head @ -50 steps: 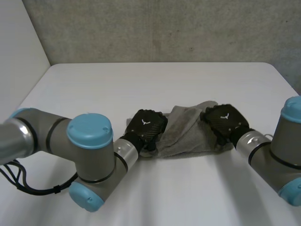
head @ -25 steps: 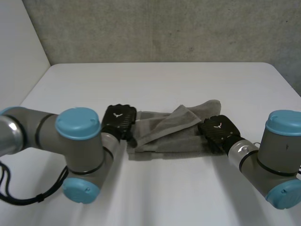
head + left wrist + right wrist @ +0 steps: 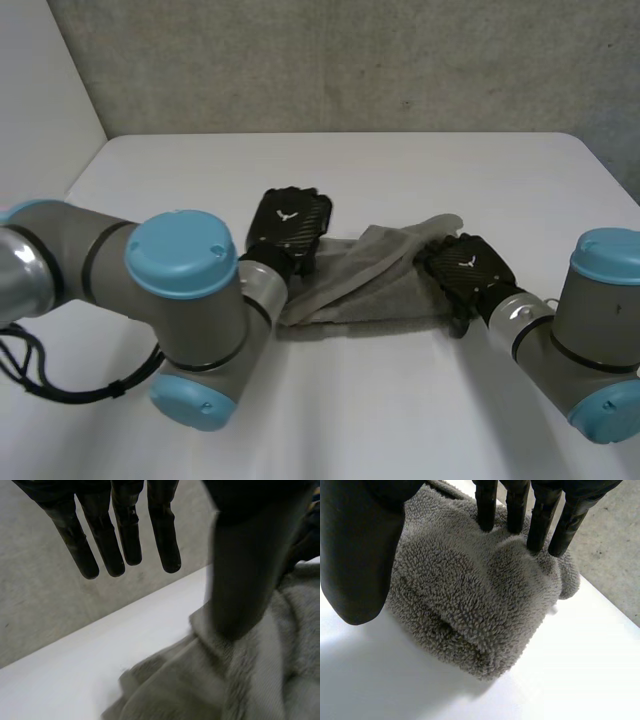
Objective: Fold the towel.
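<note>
A: Head view. The left robot hand (image 3: 288,225) and right robot hand (image 3: 465,270) each carry a white emblem (image 3: 288,213) on the back, too small to read.

B: The grey towel (image 3: 370,285) lies bunched on the counter (image 3: 400,180), with one hand at each end.

A: Left wrist view. The fingers (image 3: 125,535) are straight and released above the towel (image 3: 240,680), and the thumb tip hovers above a fold.

B: Right wrist view. Straight fingers (image 3: 540,525) dig into the towel's (image 3: 470,605) folded end with the thumb against its side, grasping it.
</note>
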